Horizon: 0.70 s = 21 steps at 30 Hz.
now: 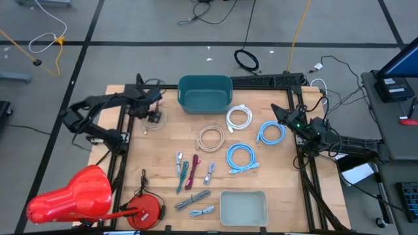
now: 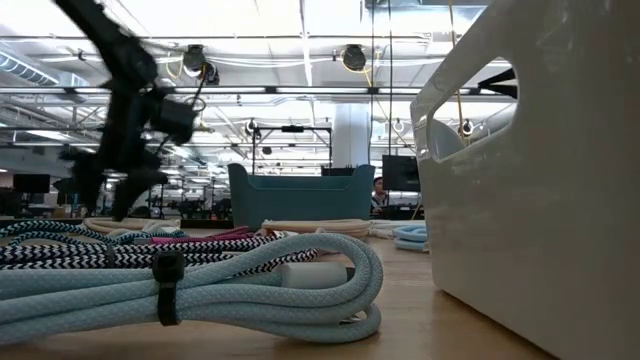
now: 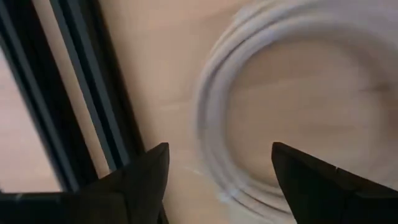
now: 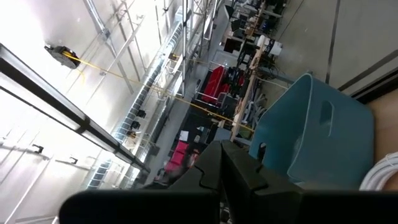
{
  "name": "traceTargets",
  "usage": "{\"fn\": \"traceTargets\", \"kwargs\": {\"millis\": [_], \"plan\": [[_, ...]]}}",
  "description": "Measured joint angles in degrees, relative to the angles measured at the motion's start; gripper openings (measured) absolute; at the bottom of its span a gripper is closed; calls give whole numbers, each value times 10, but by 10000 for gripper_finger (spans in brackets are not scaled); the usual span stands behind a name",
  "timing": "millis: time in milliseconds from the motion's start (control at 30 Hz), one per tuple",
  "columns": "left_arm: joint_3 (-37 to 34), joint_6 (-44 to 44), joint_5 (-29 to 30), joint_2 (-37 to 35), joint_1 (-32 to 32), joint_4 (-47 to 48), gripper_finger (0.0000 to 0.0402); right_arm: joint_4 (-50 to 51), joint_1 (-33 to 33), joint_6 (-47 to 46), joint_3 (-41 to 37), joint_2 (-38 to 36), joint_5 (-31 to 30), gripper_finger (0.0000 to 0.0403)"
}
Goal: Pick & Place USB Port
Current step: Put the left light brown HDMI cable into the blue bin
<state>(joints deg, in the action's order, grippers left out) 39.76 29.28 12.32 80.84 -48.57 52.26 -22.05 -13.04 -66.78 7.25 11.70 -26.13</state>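
Note:
Several coiled USB cables lie flat on the wooden table (image 1: 287,189). A pale white coil (image 1: 155,121) lies near the far-left corner, and my left gripper (image 1: 153,115) hangs open just above it, pointing down. In the left wrist view the open gripper (image 3: 217,177) frames one side of that coil (image 3: 211,106). In the low view the left gripper (image 2: 105,200) hangs close over the table. My right gripper (image 1: 282,113) is shut and sits beside a blue coil (image 1: 270,132); its wrist view shows the gripper (image 4: 221,165) tipped up toward the room.
A teal bin (image 1: 205,93) stands at the far edge and a white bin (image 1: 243,207) at the near edge. Other coils: white (image 1: 239,118), beige (image 1: 210,138), blue (image 1: 240,158). Short tied cables (image 1: 186,171) lie near the middle. A red desk lamp sits at the near-left corner.

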Motion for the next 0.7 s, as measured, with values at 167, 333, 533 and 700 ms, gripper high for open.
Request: {"fn": "traceTargets", "kwargs": {"millis": [167, 333, 533, 700], "plan": [[-80, -26, -33, -27, -38, -101, 262, 0, 0, 0, 0, 0, 10, 0], [-79, -35, -33, -60, -40, -111, 237, 0, 0, 0, 0, 2, 8, 0], [-78, -8, -22, -73, -41, -155, 220, -1, 0, 0, 0, 9, 8, 0], [-77, 20, -55, -55, -41, -174, 182, -1, 0, 0, 0, 11, 9, 0]]}}
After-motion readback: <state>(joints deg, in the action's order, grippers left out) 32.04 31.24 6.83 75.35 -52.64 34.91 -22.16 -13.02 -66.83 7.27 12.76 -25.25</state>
